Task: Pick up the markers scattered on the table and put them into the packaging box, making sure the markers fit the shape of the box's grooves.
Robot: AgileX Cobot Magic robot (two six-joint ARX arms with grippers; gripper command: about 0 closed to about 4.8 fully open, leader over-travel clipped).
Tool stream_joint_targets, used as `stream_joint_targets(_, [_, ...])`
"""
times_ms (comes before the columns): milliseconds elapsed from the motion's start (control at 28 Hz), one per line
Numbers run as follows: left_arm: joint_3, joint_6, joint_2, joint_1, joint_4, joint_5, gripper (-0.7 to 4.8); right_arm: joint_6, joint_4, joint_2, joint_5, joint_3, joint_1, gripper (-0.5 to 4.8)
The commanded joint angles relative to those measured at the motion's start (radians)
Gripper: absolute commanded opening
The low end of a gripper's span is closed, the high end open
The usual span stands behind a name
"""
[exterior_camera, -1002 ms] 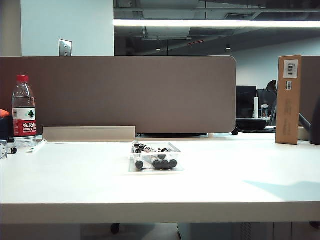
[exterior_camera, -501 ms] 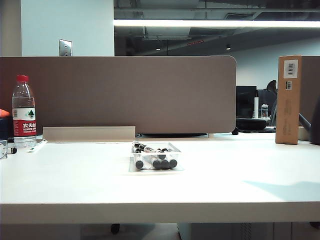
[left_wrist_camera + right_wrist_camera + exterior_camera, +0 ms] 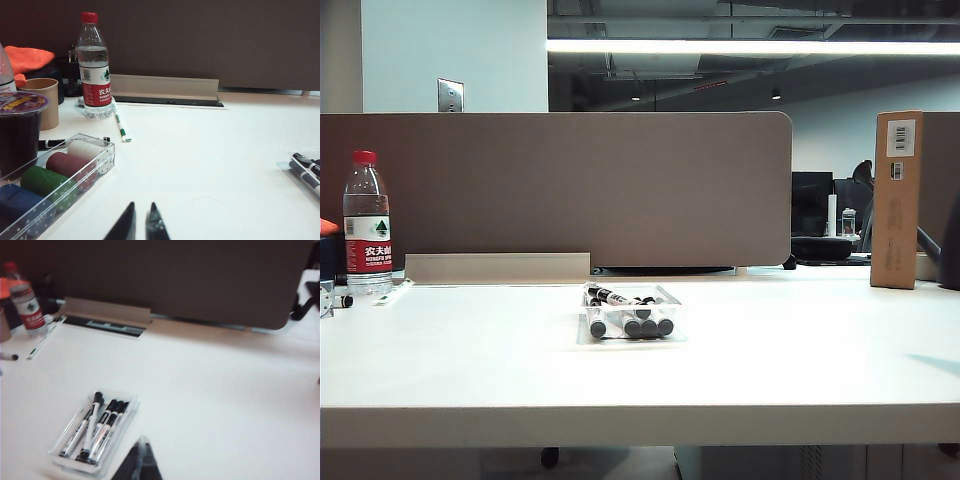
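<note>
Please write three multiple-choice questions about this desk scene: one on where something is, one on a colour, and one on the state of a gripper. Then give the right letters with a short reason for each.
1. Where are most of the markers?
A. In the packaging box, one lying crookedly across the others
B. Scattered beside the water bottle
C. Held by the right gripper

2. What colour is the cap of the water bottle?
A. Blue
B. Red
C. White

3. How is the right gripper standing?
A. Open around a marker
B. Shut on the box
C. Shut, holding nothing, near the box

Answers:
1 A: the right wrist view shows most of them inside the clear tray on the table, one angled over its neighbours.
2 B: both the exterior and left wrist views show a red cap.
3 C: its fingers meet with nothing between them. The left gripper is slightly open and empty.
</note>
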Motion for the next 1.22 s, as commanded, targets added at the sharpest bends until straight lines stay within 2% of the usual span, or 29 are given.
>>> stream_joint_targets(36, [0.004, 0.004, 0.000, -0.001, 0.013, 0.003, 0.34, -0.008, 0.019, -0.059, -0.010, -0.018, -0.074, -0.06])
stream_joint_targets(322, [0.005, 0.004, 0.000, -0.001, 0.013, 0.003, 0.34, -0.029, 0.250, -0.193, 0.058, -0.191, -0.193, -0.06])
stream_joint_targets(465, [0.005, 0.004, 0.000, -0.001, 0.013, 0.004, 0.34, -0.029, 0.305, -0.287, 0.057, -0.315, -0.219, -0.06])
stream_joint_targets(572, [0.005, 0.004, 0.000, -0.001, 0.013, 0.004, 0.34, -0.029, 0.343, -0.416, 0.057, -0.503, -0.249, -0.06])
stream_joint_targets(715, [0.005, 0.004, 0.000, -0.001, 0.012, 0.004, 0.34, -0.028, 0.346, -0.550, -0.001, -0.637, -0.269, -0.06])
stream_joint_targets(1037, [0.004, 0.004, 0.000, -0.001, 0.012, 0.004, 0.34, -0.029, 0.340, -0.669, -0.028, -0.717, -0.359, -0.06])
stream_joint_targets(1216, [0.005, 0.004, 0.000, -0.001, 0.012, 0.004, 0.34, -0.024, 0.333, -0.670, 0.050, -0.717, -0.349, -0.06])
